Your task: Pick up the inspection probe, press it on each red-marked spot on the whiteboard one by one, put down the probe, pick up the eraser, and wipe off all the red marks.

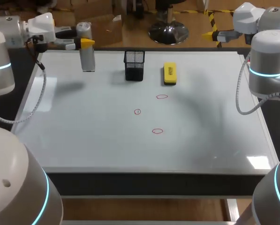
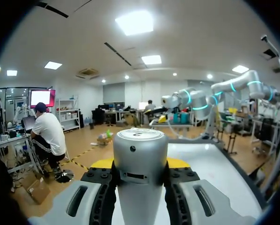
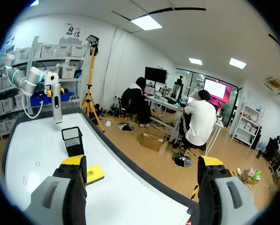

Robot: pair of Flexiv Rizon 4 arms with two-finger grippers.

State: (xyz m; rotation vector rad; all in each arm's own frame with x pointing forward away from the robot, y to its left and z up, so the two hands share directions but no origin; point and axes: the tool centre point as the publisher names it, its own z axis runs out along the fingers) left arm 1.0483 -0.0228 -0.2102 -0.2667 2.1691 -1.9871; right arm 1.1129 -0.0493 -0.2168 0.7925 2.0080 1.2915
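Head view: the left gripper clamps the upright silver cylindrical probe at eleven o'clock over the white whiteboard. A black mesh cup and a yellow block eraser sit near twelve, and three red ring marks are at centre.
Left wrist view: both fingers press the probe's sides.
Right wrist view: the right gripper gapes wide.

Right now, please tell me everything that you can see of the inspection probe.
The inspection probe is a smooth silver-grey cylinder that looks like metal. It has a flat pale round cap on top, and a small dark dot and a narrow slot on its side. It is held upright over the far left part of the whiteboard, left of the black mesh cup. The fingers of the left gripper clamp its upper part from two sides. Its lower end hangs clear of the board.
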